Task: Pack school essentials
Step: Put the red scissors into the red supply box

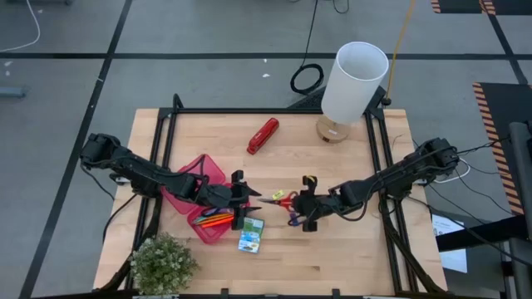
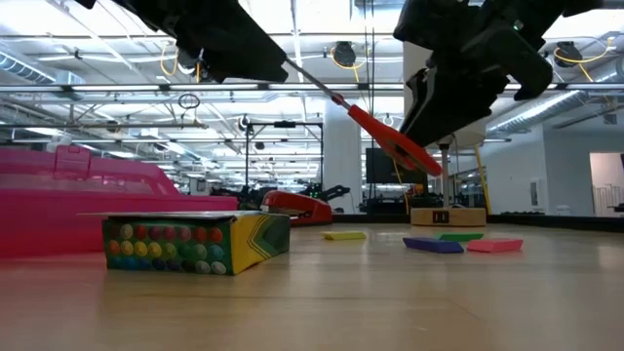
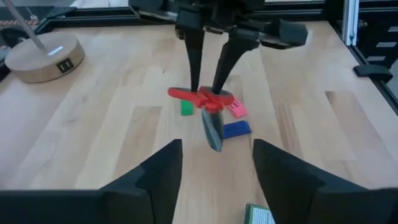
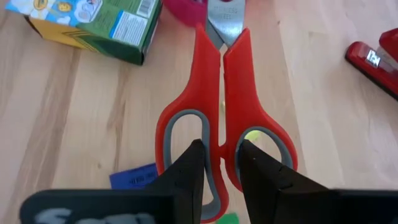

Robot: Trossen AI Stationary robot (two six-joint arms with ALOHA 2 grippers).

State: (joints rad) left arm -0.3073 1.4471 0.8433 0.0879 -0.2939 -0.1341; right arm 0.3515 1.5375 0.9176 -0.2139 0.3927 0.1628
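Scissors: red-handled scissors point(image 4: 222, 118), glossy plastic loops lined in grey, steel blades closed, are held above the tabletop point(image 1: 349, 249) near its middle.
Right end effector: the right end effector point(image 4: 219, 168) is pinched on the handles where the loops meet; its fingers are dark and matte.
Left end effector: the left end effector point(image 3: 214, 165) is spread, with the blade tip at its 3 o'clock.
Crayon box: a green-yellow cardboard crayon box point(image 1: 250, 235) lies flat at 7 o'clock of the scissors.
Erasers: small flat erasers point(image 2: 458, 243), blue, green and pink, lie beneath the scissors.
Case: a translucent pink case point(image 1: 196, 193) is seen at 9 o'clock, with orange pens point(image 1: 213, 220) inside.
Stapler: a glossy red stapler point(image 1: 263, 135) lies at 12 o'clock.
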